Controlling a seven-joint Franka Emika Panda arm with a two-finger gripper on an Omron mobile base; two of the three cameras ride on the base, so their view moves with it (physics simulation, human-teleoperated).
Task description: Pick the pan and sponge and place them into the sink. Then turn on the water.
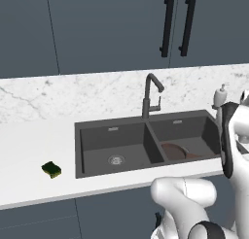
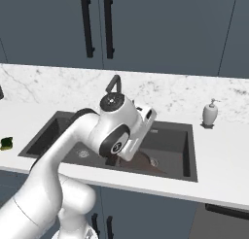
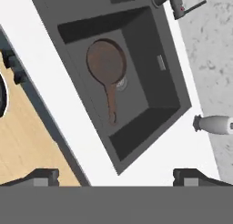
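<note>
Two basins in dark grey sink (image 1: 146, 143), set into white desk (image 1: 29, 150). Pan (image 3: 106, 63) flat on floor of right-hand basin, reddish inside up, handle across round drain. Sponge (image 1: 51, 169) on desk left of sink, well apart from pan. Tool (image 3: 116, 175) released, fingers spread wide, empty, poised above right basin. Faucet (image 1: 151, 94) behind centre divider. Soap dispenser (image 2: 210, 114) on desk at right.

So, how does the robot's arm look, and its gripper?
The arm has smooth, rounded white segments with dark grey or black joints; one round joint cap is grey with small marks. No loose cables are visible. The gripper has two small dark, blocky finger tips.
</note>
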